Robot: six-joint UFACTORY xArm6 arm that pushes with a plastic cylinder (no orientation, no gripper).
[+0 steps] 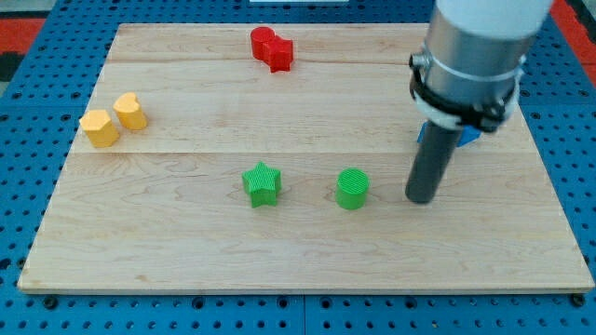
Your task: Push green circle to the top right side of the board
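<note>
The green circle (352,188) stands on the wooden board (186,251) a little right of centre, in the lower half. My tip (421,199) rests on the board just to the circle's right, a short gap apart, at about the same height in the view. The dark rod rises from it to the arm's grey body at the view's top right.
A green star (263,183) sits left of the circle. Two red blocks (271,47) touch near the top edge. Two yellow blocks (113,119) sit at the left. A blue block (468,137) shows partly behind the rod.
</note>
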